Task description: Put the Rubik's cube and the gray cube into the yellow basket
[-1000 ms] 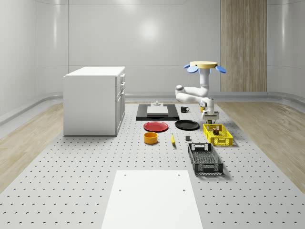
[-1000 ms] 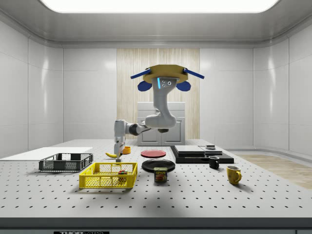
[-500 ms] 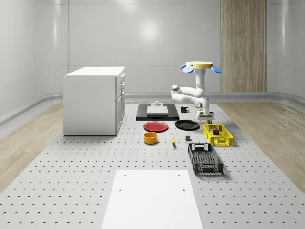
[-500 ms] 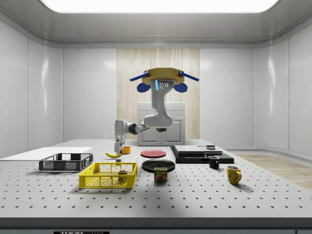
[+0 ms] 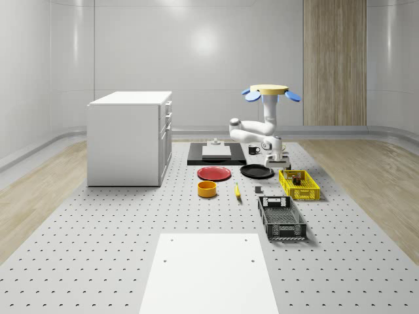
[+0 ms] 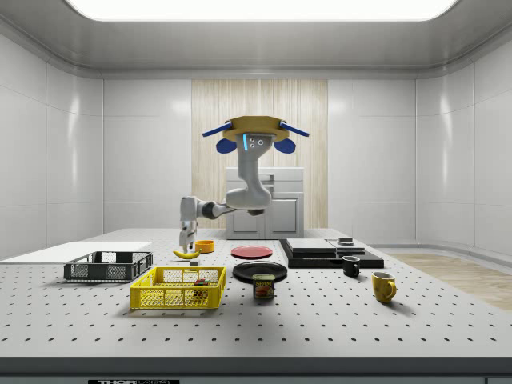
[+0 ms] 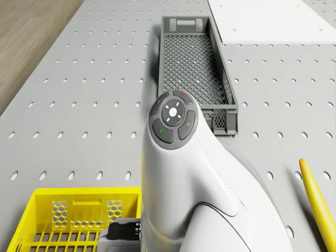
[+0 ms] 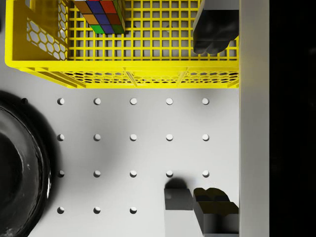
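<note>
Since the multicoloured Rubik's cube [image 8: 101, 15] already lies inside the yellow plastic mesh basket [image 8: 123, 69], the step in hand is, by my judgement, the pickup of the small gray cube [image 8: 177, 199], which sits on the white perforated surface [image 8: 133, 138] outside the basket, between it and the banana in the whole-scene view. The drone [image 5: 265, 91] hovers above the far part of the surface, its arm bent down so that the pincer [image 8: 212, 121] hangs over the bare stretch beside the basket's long side wall. The pincer is spread wide and holds nothing. One dark fingertip [image 8: 215, 217] shows just beside the gray cube, the other over the basket's floor, so the cube is off the line between them.

To do this well, I would shift the pincer sideways until the cube is centred between the fingers, square them to two flat faces, then descend straight. Close only once the tips straddle the cube; a skewed squeeze could flick so small a block toward the glossy black round plate [image 8: 19, 163].
</note>
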Controlling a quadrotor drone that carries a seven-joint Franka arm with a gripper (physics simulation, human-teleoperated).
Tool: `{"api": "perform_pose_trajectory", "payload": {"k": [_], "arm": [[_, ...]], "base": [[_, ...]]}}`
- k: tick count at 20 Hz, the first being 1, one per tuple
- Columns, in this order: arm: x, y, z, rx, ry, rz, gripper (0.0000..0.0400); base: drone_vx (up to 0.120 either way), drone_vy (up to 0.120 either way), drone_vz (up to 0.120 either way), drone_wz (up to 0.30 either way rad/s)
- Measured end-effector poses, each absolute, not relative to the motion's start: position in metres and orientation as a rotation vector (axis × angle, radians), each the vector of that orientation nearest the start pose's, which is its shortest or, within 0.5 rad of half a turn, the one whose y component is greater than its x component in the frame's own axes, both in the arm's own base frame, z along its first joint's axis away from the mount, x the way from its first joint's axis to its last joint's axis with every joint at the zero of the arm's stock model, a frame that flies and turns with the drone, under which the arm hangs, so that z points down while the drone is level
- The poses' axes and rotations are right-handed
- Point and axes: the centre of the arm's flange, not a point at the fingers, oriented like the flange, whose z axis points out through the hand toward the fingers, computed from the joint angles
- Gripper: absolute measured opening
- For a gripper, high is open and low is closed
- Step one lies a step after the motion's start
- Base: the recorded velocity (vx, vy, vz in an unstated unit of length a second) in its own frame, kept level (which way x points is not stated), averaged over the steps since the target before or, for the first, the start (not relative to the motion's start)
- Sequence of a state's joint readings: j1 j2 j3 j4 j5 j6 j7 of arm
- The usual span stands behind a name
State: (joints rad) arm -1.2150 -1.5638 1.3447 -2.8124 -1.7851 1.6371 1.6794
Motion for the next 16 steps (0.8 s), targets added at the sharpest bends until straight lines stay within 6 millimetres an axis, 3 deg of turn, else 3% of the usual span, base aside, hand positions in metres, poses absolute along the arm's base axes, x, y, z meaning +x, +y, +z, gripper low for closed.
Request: {"api": "perform_pose_trajectory", "payload": {"k": [6, 16], "arm": [[0.3224, 0.0080, 0.5036, 0.001, -0.002, 0.786, 0.0400], [0.3224, 0.0080, 0.5036, 0.001, -0.002, 0.786, 0.0400]], "base": [[0.000, -0.120, 0.000, 0.000], [0.000, -0.120, -0.108, 0.000]]}}
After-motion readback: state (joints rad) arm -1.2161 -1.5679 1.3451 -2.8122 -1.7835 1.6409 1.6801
